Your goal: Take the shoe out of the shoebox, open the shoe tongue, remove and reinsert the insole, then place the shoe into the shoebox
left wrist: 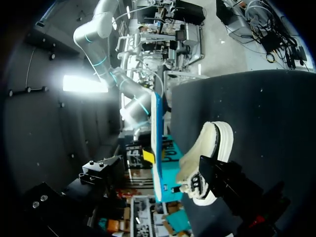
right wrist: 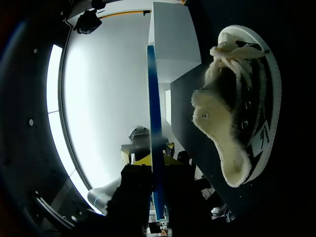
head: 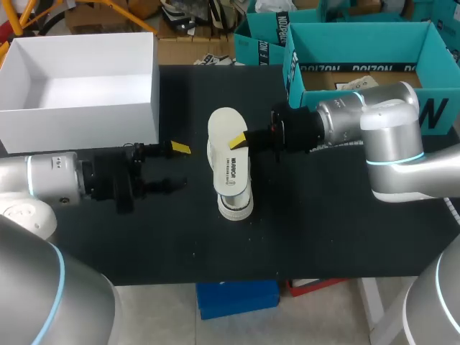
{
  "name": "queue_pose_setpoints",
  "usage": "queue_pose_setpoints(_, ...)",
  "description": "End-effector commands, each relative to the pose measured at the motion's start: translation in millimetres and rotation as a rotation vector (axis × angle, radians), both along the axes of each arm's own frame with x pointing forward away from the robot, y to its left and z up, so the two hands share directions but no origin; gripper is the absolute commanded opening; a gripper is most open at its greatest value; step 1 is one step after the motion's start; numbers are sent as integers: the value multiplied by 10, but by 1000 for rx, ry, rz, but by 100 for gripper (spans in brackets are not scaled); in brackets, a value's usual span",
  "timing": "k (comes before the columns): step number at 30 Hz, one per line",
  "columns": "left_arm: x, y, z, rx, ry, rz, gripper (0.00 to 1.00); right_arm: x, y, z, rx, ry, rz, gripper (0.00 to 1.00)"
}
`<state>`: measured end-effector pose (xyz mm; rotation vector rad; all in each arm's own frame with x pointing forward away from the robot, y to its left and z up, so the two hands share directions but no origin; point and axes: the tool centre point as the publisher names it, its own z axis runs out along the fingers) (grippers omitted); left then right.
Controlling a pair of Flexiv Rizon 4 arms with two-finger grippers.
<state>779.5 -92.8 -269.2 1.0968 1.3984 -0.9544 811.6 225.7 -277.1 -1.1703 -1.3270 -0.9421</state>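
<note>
your right gripper (head: 241, 139) is clamped on the insole (head: 223, 121), holding it over the far end of the shoe (head: 233, 180), probably lined up for reinsertion. the shoe rests mid-table (head: 323, 237). the left gripper (head: 175, 167) moves toward the insole with fingers spread, just left of the shoe. a white box (head: 79, 108) stands far-left of the shoe, with bare table nearer you.

Two silver-grey arms (head: 388, 136), cyan rings (head: 392, 159), black yellow-tipped grippers (head: 171, 167)
</note>
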Motion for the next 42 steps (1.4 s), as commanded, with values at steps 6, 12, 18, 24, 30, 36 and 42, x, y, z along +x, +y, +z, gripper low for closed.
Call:
queue_pose_setpoints(6, 298, -173, -126, -52, -26, -4, 100, 3, 9, -9, -1, 0, 0, 0)
queue_pose_setpoints(12, 425, -316, -118, -62, -33, 2, 100, 3, 9, -9, -1, 0, 0, 0)
queue_pose_setpoints(18, 551, -465, -110, -63, -38, 1, 100, 3, 9, -9, -1, 0, 0, 0)
queue_pose_setpoints(24, 680, -560, -76, -62, -48, 7, 83, 3, 9, -9, -1, 0, 0, 0)
queue_pose_setpoints(30, 728, -639, -61, -66, -52, 2, 45, 3, 9, -9, -1, 0, 0, 0)
queue_pose_setpoints(36, 762, -718, -41, -69, -56, -2, 42, 3, 9, -9, -1, 0, 0, 0)
queue_pose_setpoints(42, 770, -760, -49, -69, -56, -4, 41, 3, 9, -9, -1, 0, 0, 0)
